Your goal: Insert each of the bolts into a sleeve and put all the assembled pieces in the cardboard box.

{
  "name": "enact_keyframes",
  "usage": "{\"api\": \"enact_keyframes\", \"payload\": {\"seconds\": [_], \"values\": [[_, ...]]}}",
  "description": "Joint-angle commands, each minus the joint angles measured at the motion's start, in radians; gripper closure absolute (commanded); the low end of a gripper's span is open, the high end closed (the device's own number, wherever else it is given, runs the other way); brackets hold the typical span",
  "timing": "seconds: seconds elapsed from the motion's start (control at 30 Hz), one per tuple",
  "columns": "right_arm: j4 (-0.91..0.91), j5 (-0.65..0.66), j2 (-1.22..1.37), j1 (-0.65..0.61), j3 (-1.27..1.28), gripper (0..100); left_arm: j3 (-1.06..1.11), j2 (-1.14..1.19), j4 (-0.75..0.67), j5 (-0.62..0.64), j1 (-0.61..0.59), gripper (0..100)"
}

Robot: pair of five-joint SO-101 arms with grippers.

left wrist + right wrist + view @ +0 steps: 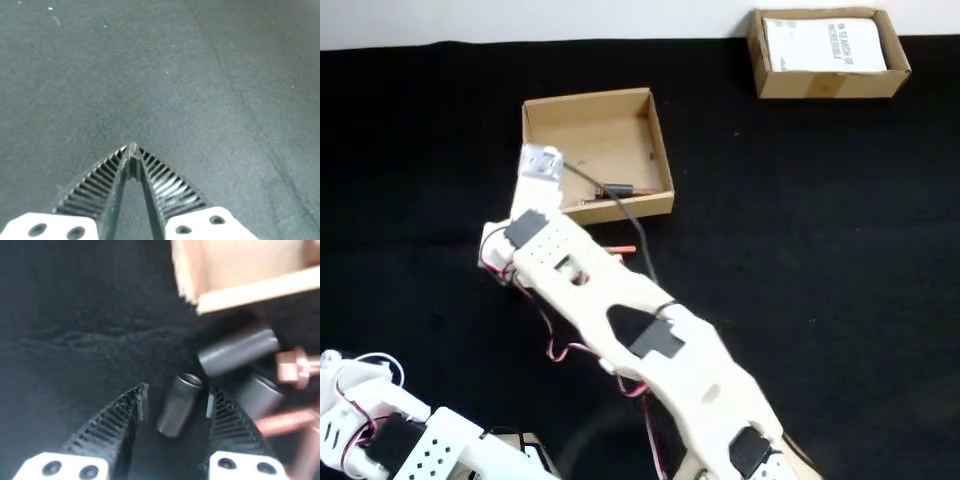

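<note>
Black cloth point(210, 75) is lying under the left gripper point(131, 152), whose jaws are touching tip to tip and holding nothing. Further right, the right gripper point(176, 396) is hanging with its jaws partly open around one dark sleeve point(177, 407), just outside the corner of the cardboard box point(250, 290). Two more sleeves point(237, 351) and copper bolts point(294, 368) are lying beside it. I am judging that a sleeve is being picked. Next, the jaws are needing to close squarely on it, without pushing its neighbours.

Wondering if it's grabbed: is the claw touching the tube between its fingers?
Apart. Right wrist view shows cloth between sleeve and right gripper on both sides.
</note>
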Motion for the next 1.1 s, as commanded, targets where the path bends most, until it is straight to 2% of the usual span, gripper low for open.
{"api": "enact_keyframes", "payload": {"seconds": [0.0, 0.2, 0.33, 0.57, 0.73, 0.83, 1.07], "values": [[0.012, -0.006, 0.054, -0.013, -0.119, 81.8, 0.019, -0.007, -0.002, -0.006, 0.019, 99], [0.153, -0.006, 0.171, -0.039, -0.292, 83.8, 0.019, -0.007, -0.005, -0.006, 0.019, 99], [0.193, -0.005, 0.232, -0.033, -0.378, 99.8, 0.019, -0.007, -0.005, -0.006, 0.019, 99], [0.298, 0.011, 0.254, -0.035, -0.473, 99.1, 0.019, -0.007, -0.005, -0.006, 0.021, 99], [0.383, 0.175, 0.251, 0.001, -0.628, 99.1, 0.019, -0.001, -0.005, -0.008, 0.045, 99], [0.421, 0.276, 0.251, 0.067, -0.811, 99.1, 0.019, -0.001, 0.000, -0.008, 0.059, 99], [0.549, 0.624, 0.202, 0.242, -1.317, 99.1, 0.019, 0.001, 0.025, -0.008, 0.119, 99]]}}
